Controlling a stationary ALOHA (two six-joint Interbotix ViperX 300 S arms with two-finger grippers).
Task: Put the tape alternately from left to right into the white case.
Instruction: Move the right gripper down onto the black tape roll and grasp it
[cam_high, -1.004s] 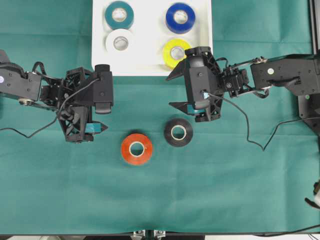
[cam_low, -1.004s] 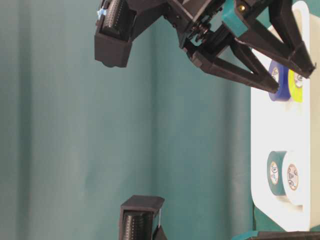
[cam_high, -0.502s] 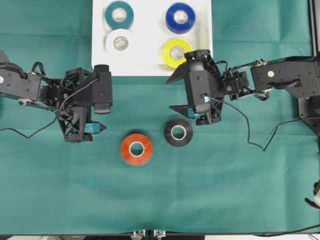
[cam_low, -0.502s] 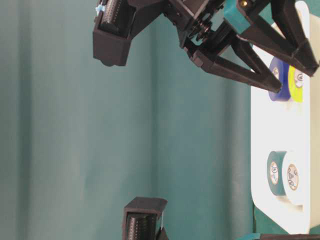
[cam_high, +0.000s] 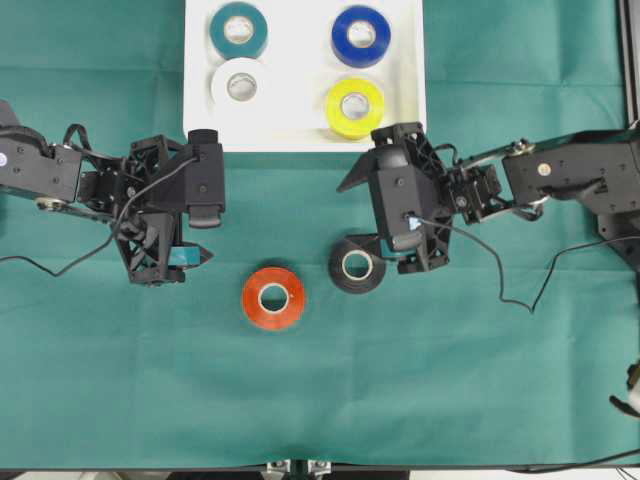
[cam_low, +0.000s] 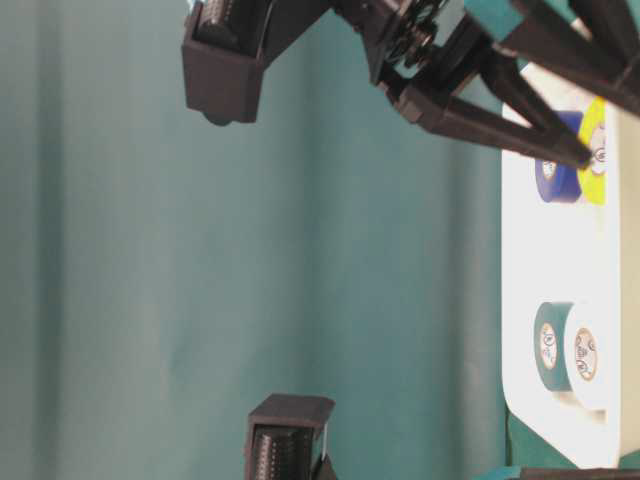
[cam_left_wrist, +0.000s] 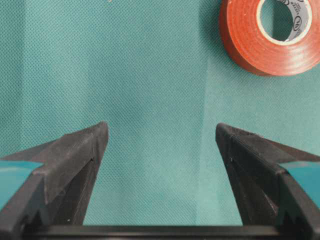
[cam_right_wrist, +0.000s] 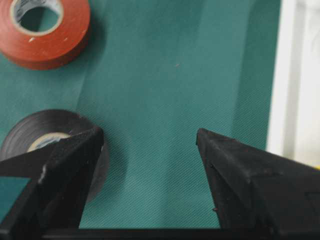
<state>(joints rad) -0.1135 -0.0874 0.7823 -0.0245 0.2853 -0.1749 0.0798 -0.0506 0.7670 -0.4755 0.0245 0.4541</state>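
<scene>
Tape rolls wait on the green cloth (cam_high: 480, 400) toward its front edge: the red roll (cam_high: 273, 297) and, just beside it, the black roll (cam_high: 357, 265). The left gripper (cam_high: 170, 225) hangs with its jaws spread wide and nothing between them, near the red roll. The right gripper (cam_high: 405, 215), also wide open and empty, is over the edge of the black roll. To grip well, it should probably centre one finger in the hole and one outside. At the far edge lies the white case (cam_high: 300, 100), holding four rolls, with the middle column bare.
</scene>
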